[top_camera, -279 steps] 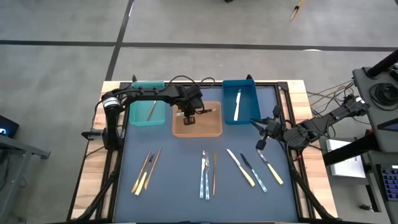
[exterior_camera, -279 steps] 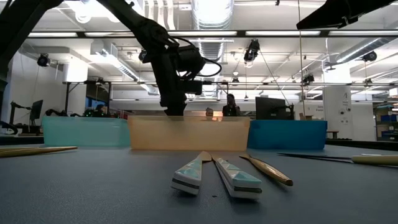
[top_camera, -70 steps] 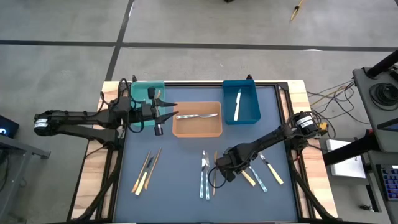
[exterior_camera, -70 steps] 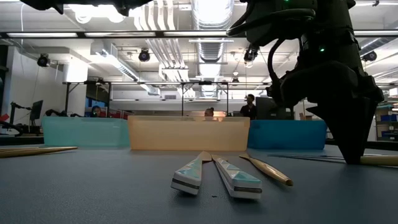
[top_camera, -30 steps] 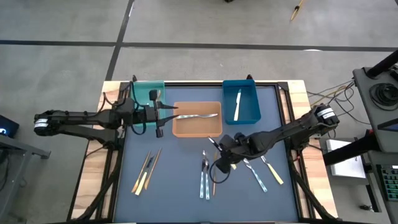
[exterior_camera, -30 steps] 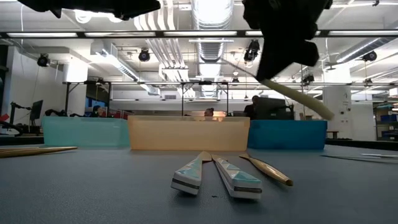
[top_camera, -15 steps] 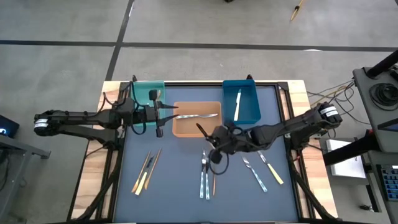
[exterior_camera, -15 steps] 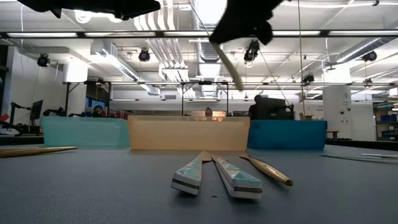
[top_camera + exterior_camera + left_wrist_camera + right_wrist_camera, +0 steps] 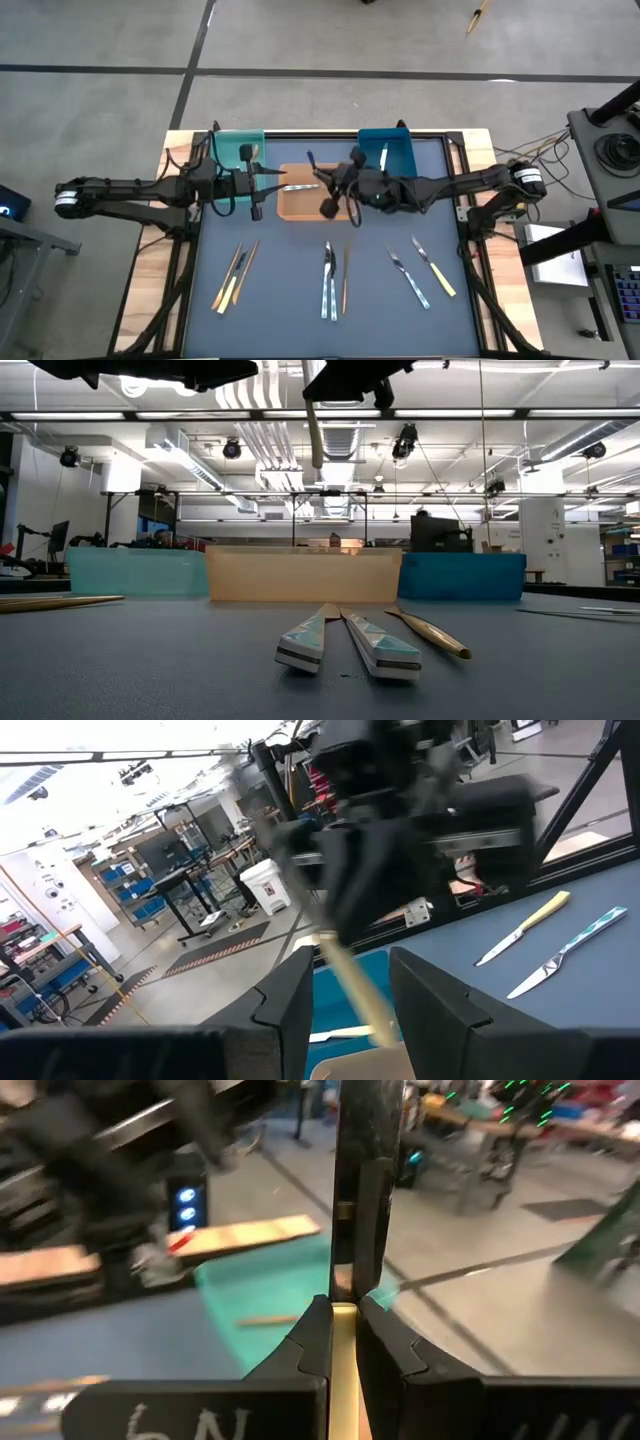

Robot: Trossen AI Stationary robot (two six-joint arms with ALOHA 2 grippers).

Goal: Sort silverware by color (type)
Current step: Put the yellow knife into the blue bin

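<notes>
A dark blue table holds three bins along its far edge: teal, orange, blue. The right gripper hovers above the orange bin, its fingers clamped on a cream-handled knife that hangs well above the bins in the low view. A silver fork lies in the orange bin. The left gripper waits between the teal and orange bins with its fingers spread. Loose cutlery lies on the near table: a group of about four at the left, two patterned pieces with a gold one beside them, and two more to the right
</notes>
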